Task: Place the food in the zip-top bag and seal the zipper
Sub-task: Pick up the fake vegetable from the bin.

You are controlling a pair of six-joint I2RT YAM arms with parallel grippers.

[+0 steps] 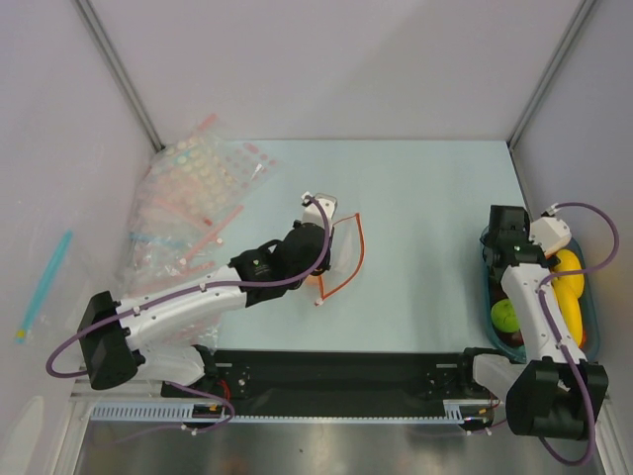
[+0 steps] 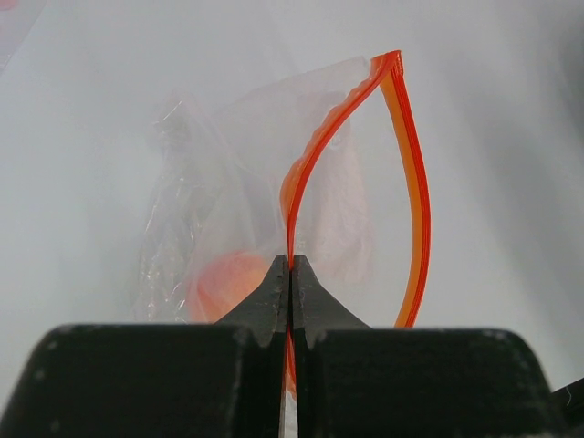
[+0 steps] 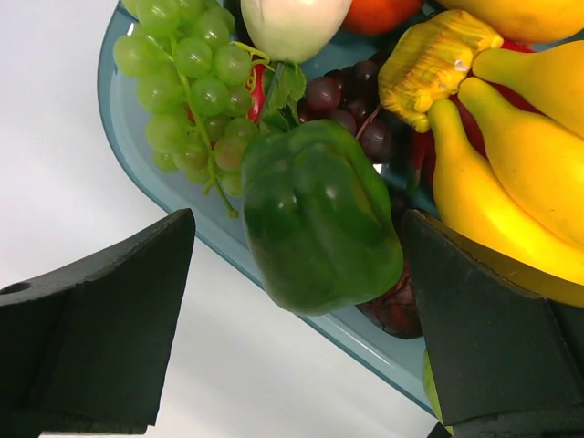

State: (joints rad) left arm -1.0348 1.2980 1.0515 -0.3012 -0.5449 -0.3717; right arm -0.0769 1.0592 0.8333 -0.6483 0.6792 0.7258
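Left gripper (image 2: 290,266) pinches tight on the zipper (image 2: 308,169) of one bag (image 2: 214,173), one orange ball (image 2: 228,285) inside; right gripper (image 3: 297,239) gapes wide, one green pepper (image 3: 315,214) between its fingers.

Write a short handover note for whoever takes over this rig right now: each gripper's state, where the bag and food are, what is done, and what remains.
Left gripper: shut on the zipper, holding the mouth of the zip-top bag open.
Right gripper: open, hovering over the green pepper in the tray, not gripping it yet.
Done: an orange piece shows through the bag and appears to be inside.
Left: move the pepper, the radish and the other food across, then seal the zipper.
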